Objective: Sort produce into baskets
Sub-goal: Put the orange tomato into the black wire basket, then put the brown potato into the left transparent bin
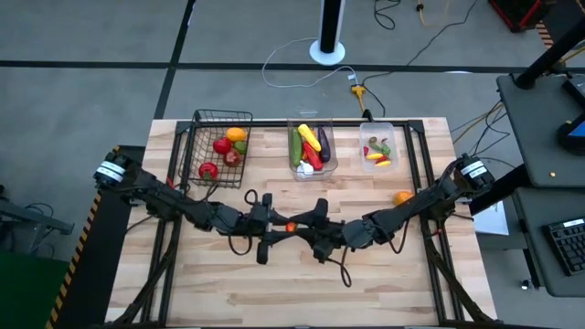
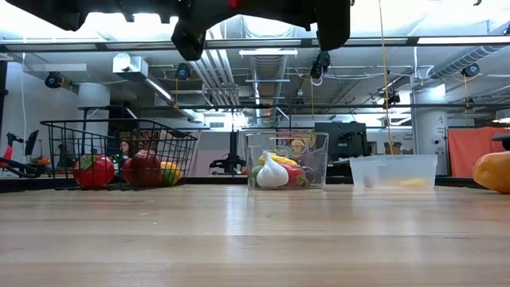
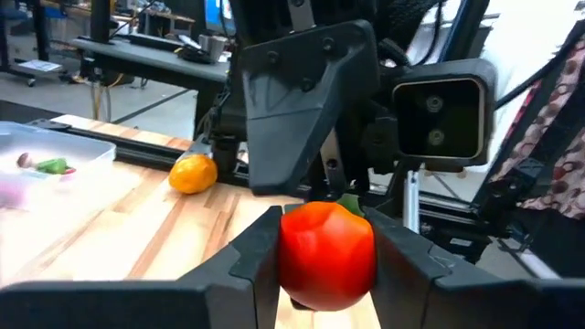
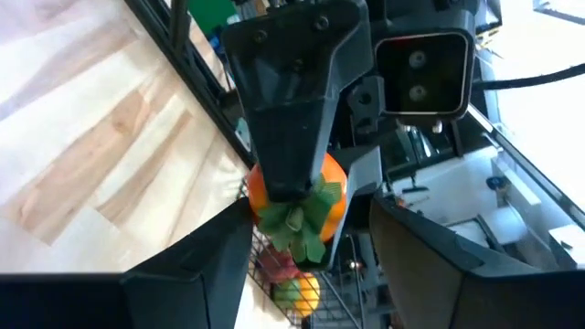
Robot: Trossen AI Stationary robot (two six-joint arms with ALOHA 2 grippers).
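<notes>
Looks like a mid-air handoff over the middle of the surface (image 1: 274,283). The left gripper (image 3: 324,265) has its fingers closed on a glossy, rounded red-orange tomato (image 3: 326,251), while the right gripper (image 4: 306,251) stands open around it. Next, I'd guess, comes carrying it to the black wire basket (image 1: 203,146), which is stiff mesh with smooth red produce already inside.

In the low view, both arms are cut off at the top edge; an orange pepper (image 2: 495,171) is cropped at the table's right edge.
</notes>
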